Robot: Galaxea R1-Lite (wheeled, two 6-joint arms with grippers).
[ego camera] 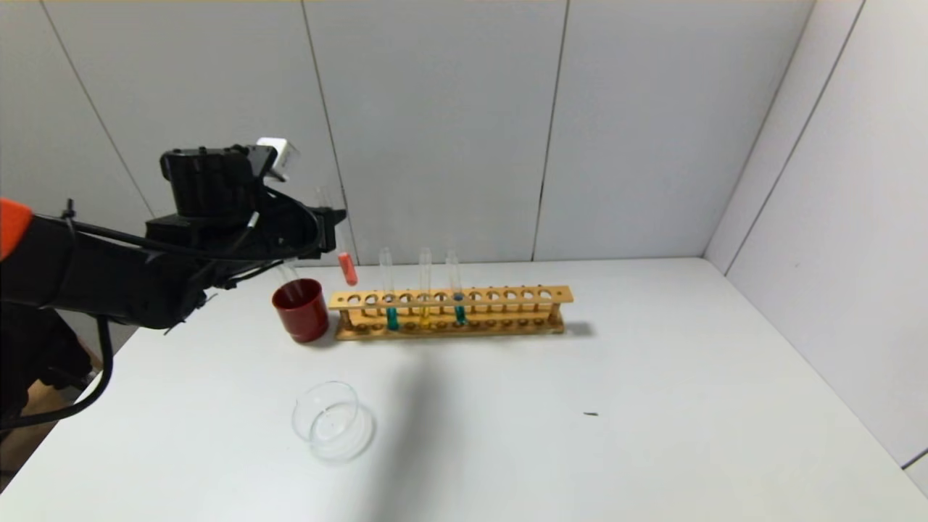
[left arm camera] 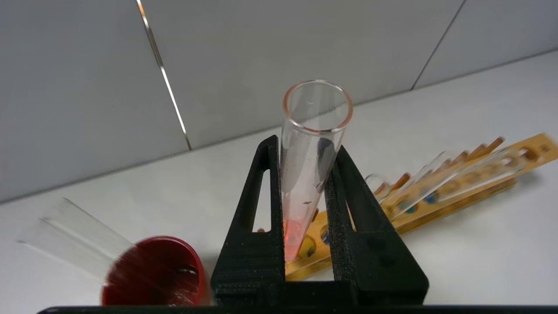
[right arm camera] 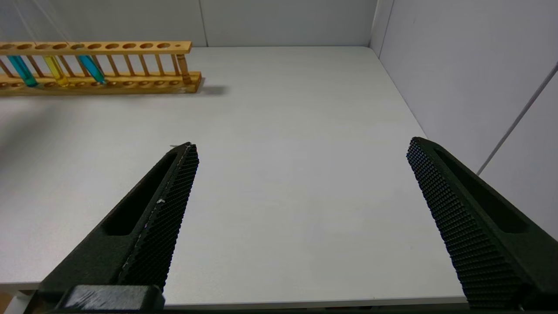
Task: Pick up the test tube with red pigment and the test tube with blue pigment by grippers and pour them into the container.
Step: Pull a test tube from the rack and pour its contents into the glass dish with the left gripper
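From the head camera, the white surface [ego camera: 652,406] carries one wooden rack [ego camera: 449,313] at about 12 o'clock from the middle. Three tubes stand in it: two with blue-teal liquid, the left one [ego camera: 391,304] and the right one [ego camera: 457,297], and one yellow tube [ego camera: 424,293] between them. One dark red cup [ego camera: 301,309] sits just beside the rack's left end, with a clear tube leaning out of it. One clear glass container [ego camera: 333,422] lies nearer the robot, at roughly 6 o'clock from the cup, well apart from the rack. The left pincer [ego camera: 330,225] hangs above the cup and rack end, clenched on the test tube with red pigment [ego camera: 348,268], whose orange-red bottom shows just below it, clear of the rack.

In the left wrist camera, the two black fingers [left arm camera: 348,218] press on either side of the single red tube [left arm camera: 311,148]; its open mouth points toward the camera and a little red liquid sits at its bottom. The red cup [left arm camera: 152,274] and rack [left arm camera: 436,192] lie beneath.

In the right wrist camera, the right pincer [right arm camera: 301,152] is spread wide, holding nothing, over bare surface [right arm camera: 283,109]. The rack [right arm camera: 100,65] is far off at its 11 o'clock with two blue tubes [right arm camera: 22,69] [right arm camera: 92,69] and one yellow [right arm camera: 56,70].
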